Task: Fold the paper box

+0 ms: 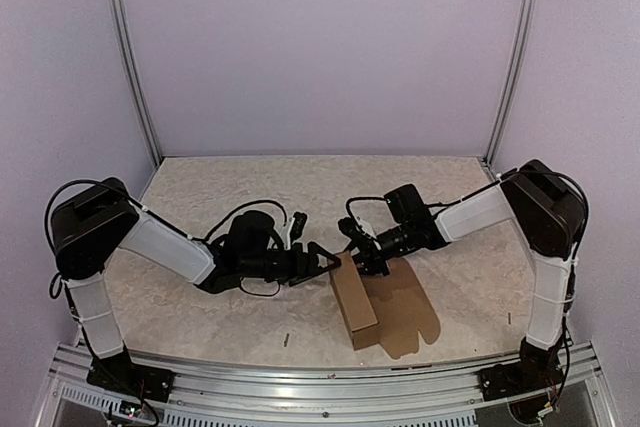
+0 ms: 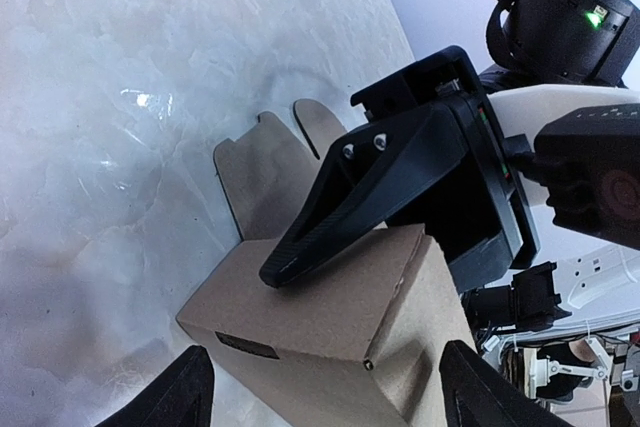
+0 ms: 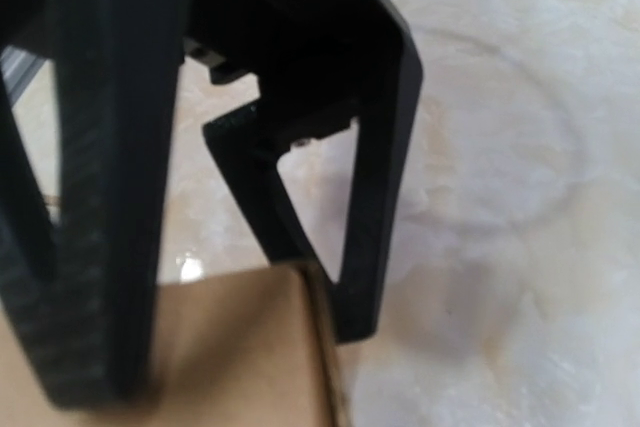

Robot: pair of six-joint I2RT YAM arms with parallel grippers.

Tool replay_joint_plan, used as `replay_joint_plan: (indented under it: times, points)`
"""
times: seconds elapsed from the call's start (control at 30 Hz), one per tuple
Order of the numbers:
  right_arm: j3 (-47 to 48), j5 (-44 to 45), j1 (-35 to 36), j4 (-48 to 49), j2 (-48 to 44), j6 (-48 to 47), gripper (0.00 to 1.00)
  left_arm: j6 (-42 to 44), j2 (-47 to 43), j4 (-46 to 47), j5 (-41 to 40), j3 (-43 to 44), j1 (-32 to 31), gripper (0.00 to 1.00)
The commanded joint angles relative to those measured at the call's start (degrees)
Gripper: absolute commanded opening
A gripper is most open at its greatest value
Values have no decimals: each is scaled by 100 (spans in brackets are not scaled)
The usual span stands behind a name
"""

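Note:
The paper box [image 1: 354,307] is brown cardboard, folded into a small rectangular body, with its flap with rounded tabs [image 1: 407,315] lying flat on the table to its right. My right gripper [image 1: 358,259] is at the box's far end. One finger [image 2: 300,252] lies on the upper panel and the other runs down past the panel's edge [image 3: 322,292], and the jaws are partly open. My left gripper [image 2: 330,397] is open, its fingertips [image 2: 190,392] on either side of the box [image 2: 330,312] and apart from it. The right gripper [image 3: 225,342] covers much of the box [image 3: 250,387] in its wrist view.
The marbled table [image 1: 200,197] is bounded by a metal rail [image 1: 320,372] at the front and upright posts [image 1: 130,57] at the back corners. Small dark scraps [image 1: 286,339] lie near the front. The left arm's cables [image 1: 255,209] hang just left of the box.

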Motion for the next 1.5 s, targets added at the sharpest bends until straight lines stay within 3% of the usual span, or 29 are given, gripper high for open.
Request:
replay_joint_plan:
  times: [0.0,0.23,0.43,0.63,0.77,0.9,1.03,1.17,1.3,1.47]
  points:
    - [41,170,148,148,79,121,24,-153,40,542,74,-258,37,75]
    - [118,196,267,209,192,187,17,-194,37,708,114,-367,36,75]
    - [165,236,349,77,218,34,24,-259,17,788,107,-381,4,75]
    - [157,350,378,162,256,149,9,-269,19,730,-10,-387,-32,74]
    - [35,686,352,322,18,592,4,-201,-311,600,-708,-680,-128,73]
    - [402,1554,352,-969,-443,302,0,106,-988,233,-1404,-925,-187,75]
    - [1155,2871,381,-2874,-839,-161,0,425,-1565,-330,-1824,-1071,-164,75]
    - [2124,4447,508,-5006,-788,-485,0,685,-1988,-846,-2008,-1145,-133,75]
    - [2582,5799,630,-6370,-522,-589,0,857,-2283,-1209,-2044,-1143,-80,75]
    - [2740,6159,694,-7429,-190,-431,0,933,-2467,-1455,-2041,-1065,-60,75]
